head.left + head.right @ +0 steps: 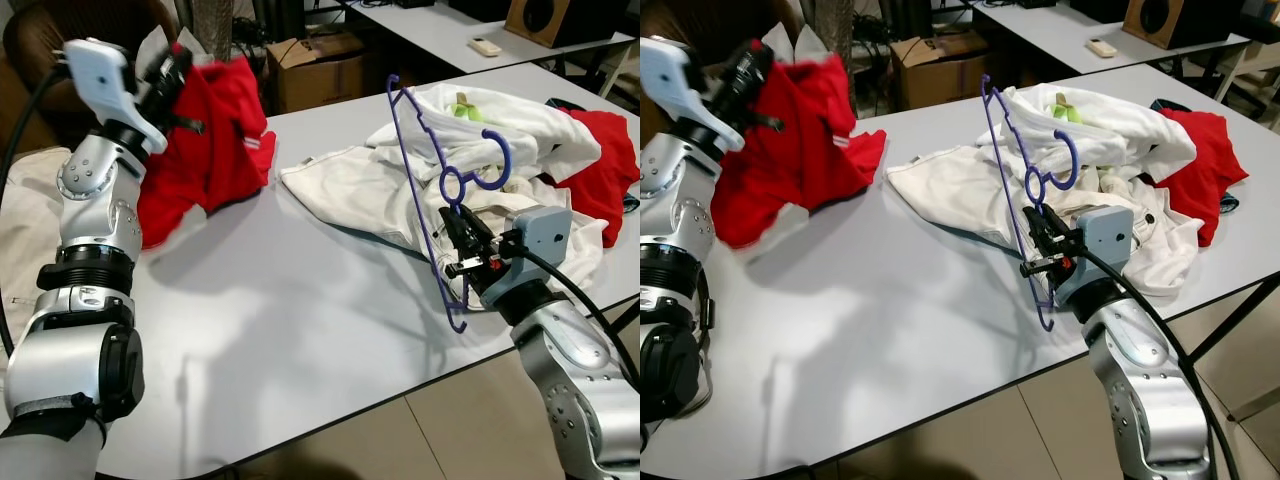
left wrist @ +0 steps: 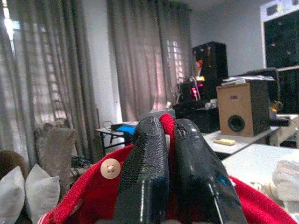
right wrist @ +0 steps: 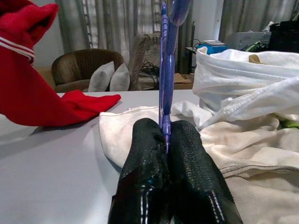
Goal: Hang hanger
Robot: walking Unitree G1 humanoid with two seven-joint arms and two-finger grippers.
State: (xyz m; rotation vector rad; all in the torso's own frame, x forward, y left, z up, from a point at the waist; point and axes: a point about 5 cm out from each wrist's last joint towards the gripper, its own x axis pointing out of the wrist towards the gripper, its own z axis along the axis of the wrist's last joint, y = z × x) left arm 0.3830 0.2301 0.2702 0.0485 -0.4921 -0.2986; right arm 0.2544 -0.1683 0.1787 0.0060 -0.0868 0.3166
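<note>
A purple plastic hanger point(image 1: 428, 180) stands upright above the table's right side, its hook curling over the white clothes. My right gripper point(image 1: 462, 243) is shut on the hanger near the base of its hook, seen close in the right wrist view point(image 3: 164, 135). At the far left, my left gripper point(image 1: 172, 72) is raised and shut on a red garment point(image 1: 218, 140), which hangs from it down onto the table. The left wrist view shows the fingers point(image 2: 145, 172) pinching the red fabric point(image 2: 93, 200).
A pile of white clothes point(image 1: 420, 170) lies on the grey table point(image 1: 280, 320), with another red garment point(image 1: 605, 165) at the right edge. A cardboard box point(image 1: 318, 70) and a second table with a speaker point(image 1: 545, 18) stand behind. A brown armchair point(image 3: 88, 67) is beyond.
</note>
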